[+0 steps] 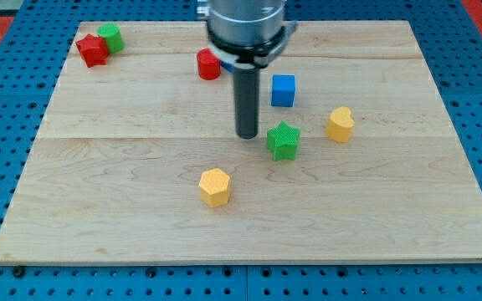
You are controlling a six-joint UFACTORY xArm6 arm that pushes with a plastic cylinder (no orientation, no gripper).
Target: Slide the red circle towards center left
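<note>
Rod over the middle of the wooden desk, several blocks around it.

My tip sits near the desk's centre, just left of the green star and touching no block; this tool is a plain rod with nothing to open or close. The red circle lies toward the view's top, up and left of my tip, apart from it. The blue cube is right of the rod, a yellow block further right, a yellow hexagon below, and a red star touching a green block at top left.

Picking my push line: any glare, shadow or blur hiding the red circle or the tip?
Camera view: even light, no glare on the board; red circle sharp, its right edge behind the arm; my tip crisp, with only faint shadow at its base.
</note>
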